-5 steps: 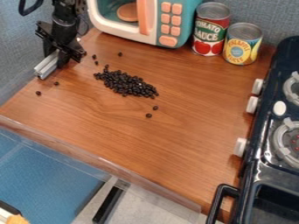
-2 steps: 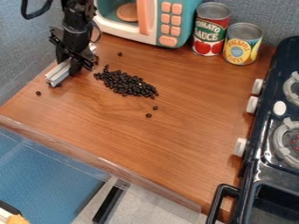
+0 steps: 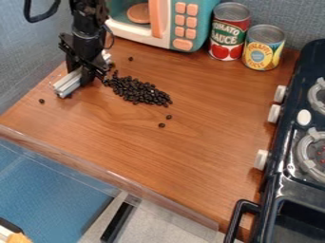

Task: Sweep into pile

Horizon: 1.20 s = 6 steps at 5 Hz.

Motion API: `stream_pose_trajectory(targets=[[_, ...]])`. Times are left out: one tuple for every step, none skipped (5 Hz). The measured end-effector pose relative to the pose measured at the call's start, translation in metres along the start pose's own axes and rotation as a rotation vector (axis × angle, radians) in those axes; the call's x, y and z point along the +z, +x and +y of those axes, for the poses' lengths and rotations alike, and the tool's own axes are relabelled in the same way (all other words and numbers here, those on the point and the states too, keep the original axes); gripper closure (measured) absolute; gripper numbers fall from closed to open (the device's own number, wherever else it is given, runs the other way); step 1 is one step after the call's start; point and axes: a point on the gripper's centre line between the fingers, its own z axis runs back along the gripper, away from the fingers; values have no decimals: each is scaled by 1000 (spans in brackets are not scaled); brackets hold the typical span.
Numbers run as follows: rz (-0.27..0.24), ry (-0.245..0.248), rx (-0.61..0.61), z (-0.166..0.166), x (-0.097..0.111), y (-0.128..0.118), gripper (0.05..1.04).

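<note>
The black gripper (image 3: 86, 76) hangs low over the left part of the wooden counter, holding a silvery-grey bar-shaped sweeper (image 3: 68, 84) whose edge is down at the counter. Just right of them lies an elongated heap of black beans (image 3: 138, 90), its left end close beside the gripper. Stray beans lie apart from the heap: one at the far left (image 3: 42, 101), one behind it (image 3: 130, 59), and two in front of it, including this bean (image 3: 161, 125). What lies behind the gripper and sweeper is hidden.
A toy microwave (image 3: 183, 28) stands at the back, with a red can (image 3: 229, 33) and a yellow can (image 3: 263, 47) to its right. A dark toy stove (image 3: 298, 142) borders the right side. A clear strip (image 3: 114, 178) runs along the counter's front edge.
The gripper and sweeper have moved right, and slightly towards the camera, up to the heap's left end. The stray beans near their path are now covered or beside them; the heap looks unchanged.
</note>
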Motion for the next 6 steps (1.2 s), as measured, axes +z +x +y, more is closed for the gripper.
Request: stream_pose_trajectory(targets=[[-11,-15,-14,-9,4,-2,698],[-36,-21,-55,-25,15,2,698],[-41,-35,-74,-36,17,4,698],[-39,-38,-57,-43,19,7,698],[-33,-37,-61,-49,24,11,698],[-26,-42,-56,-49,24,12,698]])
